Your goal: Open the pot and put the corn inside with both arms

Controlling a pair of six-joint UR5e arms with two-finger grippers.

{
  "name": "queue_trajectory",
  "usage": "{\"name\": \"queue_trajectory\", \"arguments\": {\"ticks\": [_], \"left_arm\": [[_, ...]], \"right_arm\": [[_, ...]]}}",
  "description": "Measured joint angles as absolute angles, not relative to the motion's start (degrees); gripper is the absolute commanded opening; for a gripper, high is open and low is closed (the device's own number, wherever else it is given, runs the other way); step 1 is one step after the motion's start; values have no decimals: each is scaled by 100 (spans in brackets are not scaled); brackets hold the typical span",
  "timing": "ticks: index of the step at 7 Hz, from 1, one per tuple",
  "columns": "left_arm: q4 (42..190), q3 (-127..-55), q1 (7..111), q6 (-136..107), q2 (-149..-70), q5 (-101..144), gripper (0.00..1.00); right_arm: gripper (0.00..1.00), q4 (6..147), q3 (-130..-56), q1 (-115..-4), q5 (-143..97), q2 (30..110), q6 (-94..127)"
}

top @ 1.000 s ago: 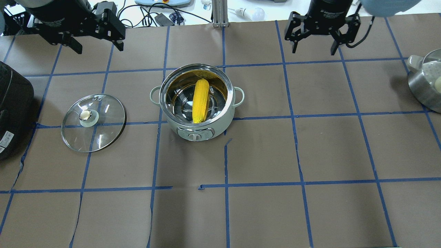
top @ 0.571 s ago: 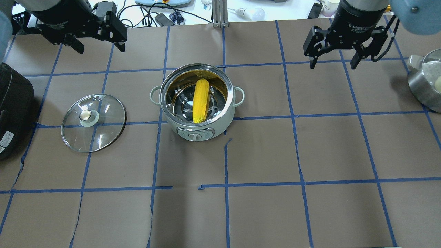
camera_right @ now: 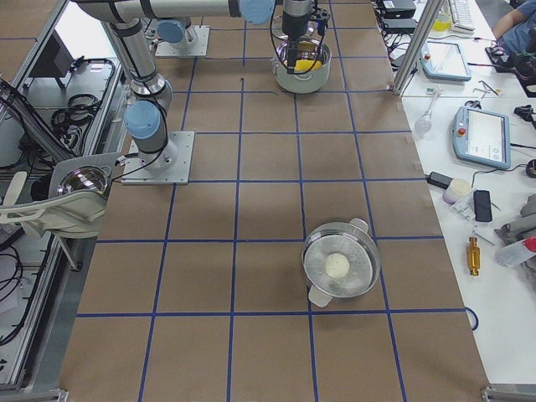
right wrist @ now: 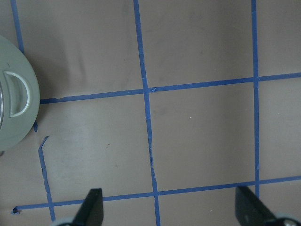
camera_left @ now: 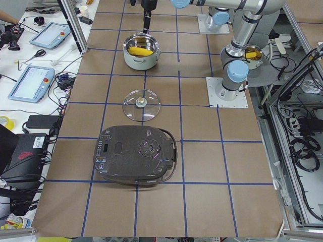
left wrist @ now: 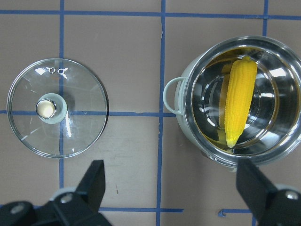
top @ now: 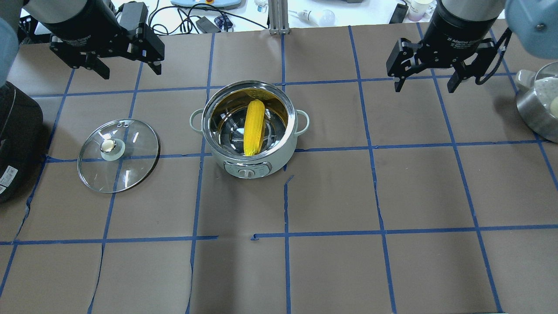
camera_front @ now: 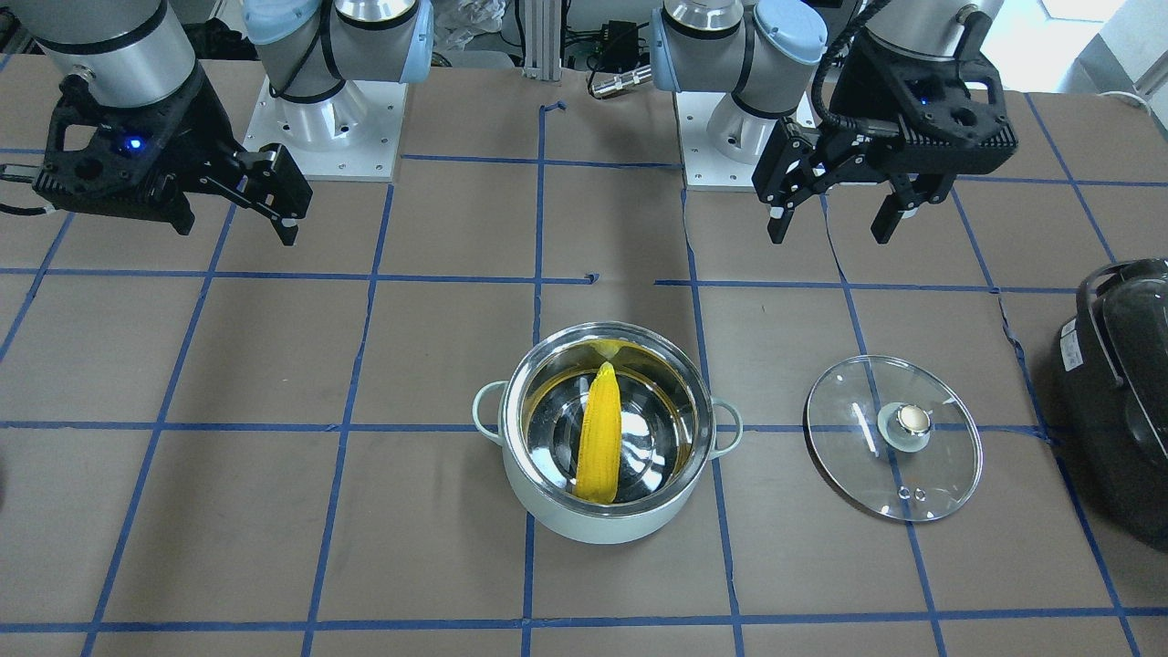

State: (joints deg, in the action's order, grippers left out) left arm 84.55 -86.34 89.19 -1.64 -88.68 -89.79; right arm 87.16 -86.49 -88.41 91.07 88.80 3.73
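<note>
Table [top: 331, 270]: brown paper w/ blue tape grid. Black cooker [top: 17, 139] sits at the table's left end. Left gripper [top: 128, 66] hangs high over the stretch btw lid and pot, jaws spread wide, nothing held. Right gripper [top: 425, 85] hangs high over bare table on the pot's right-end side, also wide apart and empty. Pot [top: 246, 169] stands upright approx mid-length of the table, nearer the far edge than the robot's edge, uncovered. Steel bowl [top: 536, 113] w/ a pale ball inside sits toward the right end. Lid [top: 126, 170] lies flat, knob up, btw pot and cooker, touching neither. Corn [top: 254, 126] is inside the pot, leaning across the steel interior, tip toward the robot's edge.
</note>
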Motion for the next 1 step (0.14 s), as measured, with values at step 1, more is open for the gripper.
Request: {"name": "queue_trajectory", "arguments": {"ticks": [1], "left_arm": [[8473,-8636,8920,-166,-8863,-8973,100]], "right_arm": [[100,8718,-8653,-8842,9106,8876,381]]}}
